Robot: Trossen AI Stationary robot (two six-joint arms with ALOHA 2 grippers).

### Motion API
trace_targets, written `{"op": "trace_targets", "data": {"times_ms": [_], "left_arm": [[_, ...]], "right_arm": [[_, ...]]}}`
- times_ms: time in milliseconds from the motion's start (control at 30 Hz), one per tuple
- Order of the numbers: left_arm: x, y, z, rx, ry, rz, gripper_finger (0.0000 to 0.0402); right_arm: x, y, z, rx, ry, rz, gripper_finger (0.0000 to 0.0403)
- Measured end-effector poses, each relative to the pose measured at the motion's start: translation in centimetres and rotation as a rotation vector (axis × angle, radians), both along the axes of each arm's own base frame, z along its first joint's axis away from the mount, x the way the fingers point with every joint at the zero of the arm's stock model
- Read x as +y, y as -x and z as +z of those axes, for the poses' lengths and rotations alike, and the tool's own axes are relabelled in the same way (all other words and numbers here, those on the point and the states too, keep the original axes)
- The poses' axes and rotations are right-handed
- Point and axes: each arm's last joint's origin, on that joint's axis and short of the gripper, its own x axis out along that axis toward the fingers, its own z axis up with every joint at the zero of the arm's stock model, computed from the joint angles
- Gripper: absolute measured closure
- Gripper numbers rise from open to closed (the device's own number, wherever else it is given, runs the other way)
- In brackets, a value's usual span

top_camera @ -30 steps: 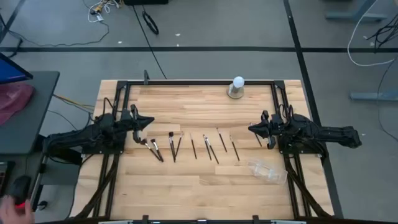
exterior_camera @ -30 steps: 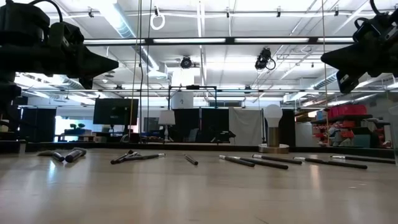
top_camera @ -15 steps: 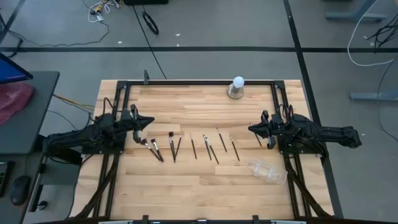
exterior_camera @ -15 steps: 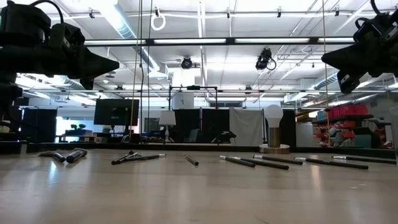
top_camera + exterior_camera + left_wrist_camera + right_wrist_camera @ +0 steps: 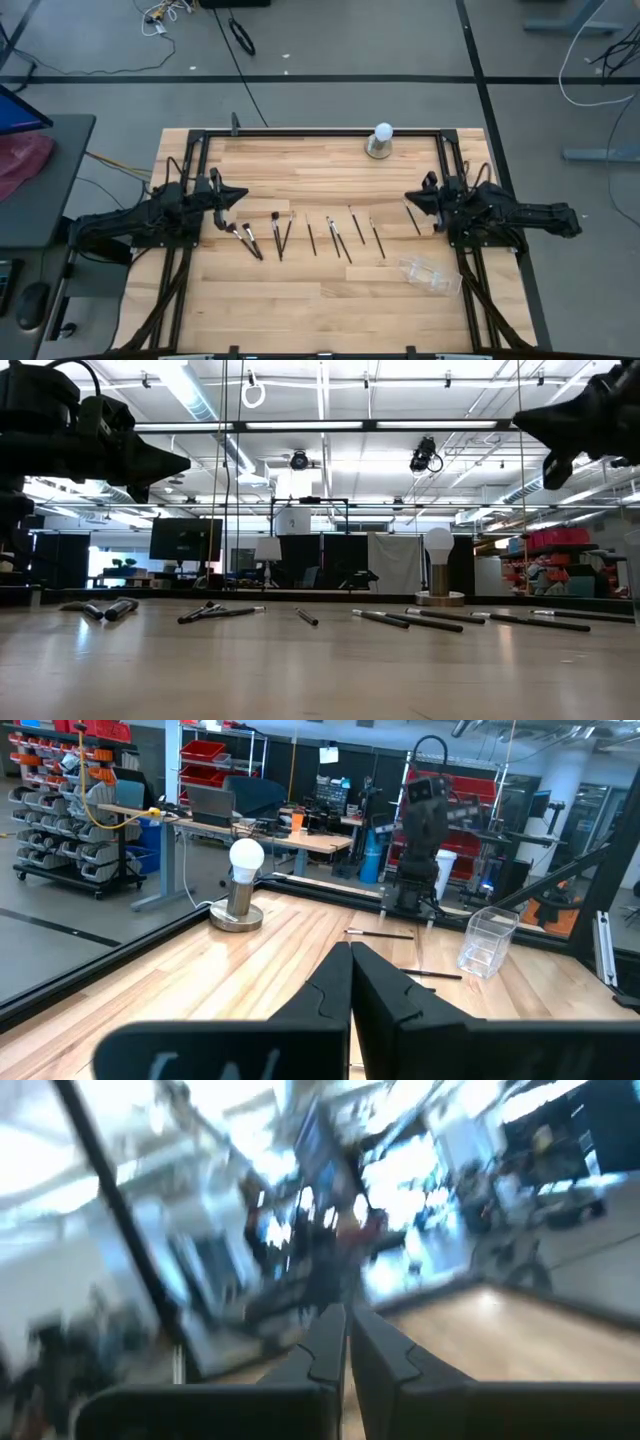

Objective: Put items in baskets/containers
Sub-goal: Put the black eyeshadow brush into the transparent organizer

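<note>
Several thin dark makeup brushes (image 5: 311, 238) lie flat in a row across the middle of the table; they also show in the low view (image 5: 400, 620). The clear plastic organiser (image 5: 428, 274) lies on the table near the right front, and shows in the left wrist view (image 5: 487, 940). My left gripper (image 5: 243, 197) is shut and empty, hovering above the table left of the row (image 5: 350, 960). My right gripper (image 5: 408, 197) is shut and empty, raised above the row's right end (image 5: 522, 422), just beside one brush (image 5: 412, 218).
A white light bulb on a round metal base (image 5: 381, 140) stands at the far edge, right of centre. A black frame (image 5: 300, 132) runs around the table. Bare wood lies in front of the brushes and behind them.
My right gripper has risen and gone a little toward the far edge, uncovering the brush below it. Its fingers stay shut. The brushes and the organiser have not moved.
</note>
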Motion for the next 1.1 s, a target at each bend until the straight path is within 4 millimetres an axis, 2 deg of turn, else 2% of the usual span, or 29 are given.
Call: {"op": "trace_targets", "data": {"times_ms": [133, 333, 467, 667, 833, 1000, 1100], "left_arm": [[0.0, 0.0, 0.0, 0.000, 0.000, 0.000, 0.0396], [0.0, 0.0, 0.0, -0.001, 0.000, 0.000, 0.0396], [0.0, 0.0, 0.0, -0.001, 0.000, 0.000, 0.0396], [0.0, 0.0, 0.0, -0.001, 0.000, 0.000, 0.0396], [0.0, 0.0, 0.0, -0.001, 0.000, 0.000, 0.0396], [0.0, 0.0, 0.0, -0.001, 0.000, 0.000, 0.0396], [0.0, 0.0, 0.0, -0.001, 0.000, 0.000, 0.0396]], "right_arm": [[0.1, -0.5, 0.2, -0.007, -0.021, -0.006, 0.0380], [0.5, -3.2, -0.6, 0.126, -0.081, -0.108, 0.0380], [1.0, -6.2, -0.4, 0.291, -0.085, -0.180, 0.0380], [2.0, -12.5, 0.0, 0.539, -0.014, -0.203, 0.0374], [2.4, -16.2, -1.2, 0.832, -0.025, -0.230, 0.0321], [2.7, -18.0, -3.5, 1.017, -0.111, -0.283, 0.0239], [3.1, -18.7, -5.3, 1.078, -0.091, -0.326, 0.0215]]}}
